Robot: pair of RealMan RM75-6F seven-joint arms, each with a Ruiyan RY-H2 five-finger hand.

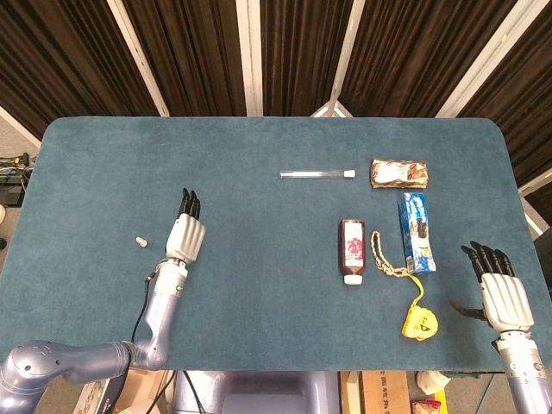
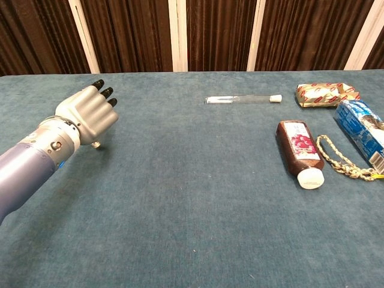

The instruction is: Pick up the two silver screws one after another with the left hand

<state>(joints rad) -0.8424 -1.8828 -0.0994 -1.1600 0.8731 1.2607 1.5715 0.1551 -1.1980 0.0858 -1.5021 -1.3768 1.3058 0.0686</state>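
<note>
One silver screw [image 1: 141, 241] lies on the blue table [image 1: 259, 285], a little left of my left hand [image 1: 186, 235]. In the head view this hand hovers palm down with its fingers stretched toward the far edge. From the chest, my left hand [image 2: 89, 114] shows its back, and a small silver screw tip [image 2: 97, 144] sticks out beneath it, pinched under the palm. The arm hides the table left of the hand there. At the front right corner my right hand [image 1: 503, 295] hovers with its fingers apart and nothing in it.
On the right half lie a glass tube [image 1: 316, 174], a wrapped packet [image 1: 399, 172], a blue box [image 1: 415, 231], a brown bottle [image 1: 352, 250], and a braided cord [image 1: 390, 259] with a yellow tape measure.
</note>
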